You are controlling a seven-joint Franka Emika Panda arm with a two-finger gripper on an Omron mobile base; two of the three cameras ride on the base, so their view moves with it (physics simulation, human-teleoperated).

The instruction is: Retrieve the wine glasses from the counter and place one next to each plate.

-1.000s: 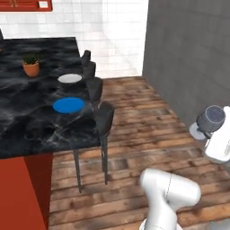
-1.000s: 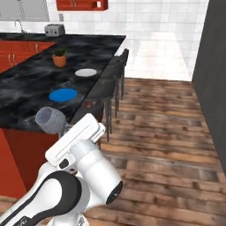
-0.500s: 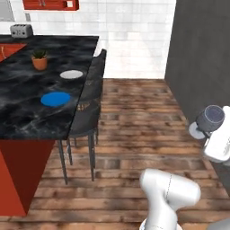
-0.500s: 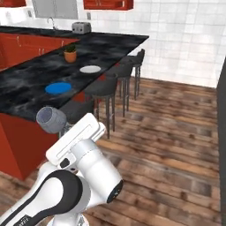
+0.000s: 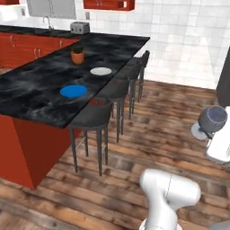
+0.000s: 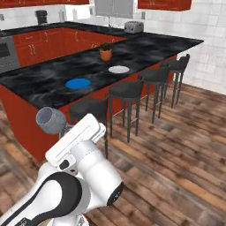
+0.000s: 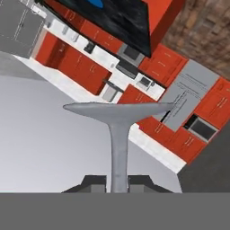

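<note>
Home kitchen, marble island (image 5: pixel 31 96), bar stools (image 5: pixel 92 117), toaster (image 5: pixel 80 28)

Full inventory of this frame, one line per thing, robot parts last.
wine glass: 1, smoky grey, held by its stem, over the floor
blue plate: 1, blue, on the island near the stools
white plate: 1, white, on the island beyond the blue one
potted plant: 1, orange pot, on the island
island: 1, black marble top, red base
stools: 4, dark, along the island edge
toaster: 1, silver, back counter
hand: 1, shut on the glass stem
</note>
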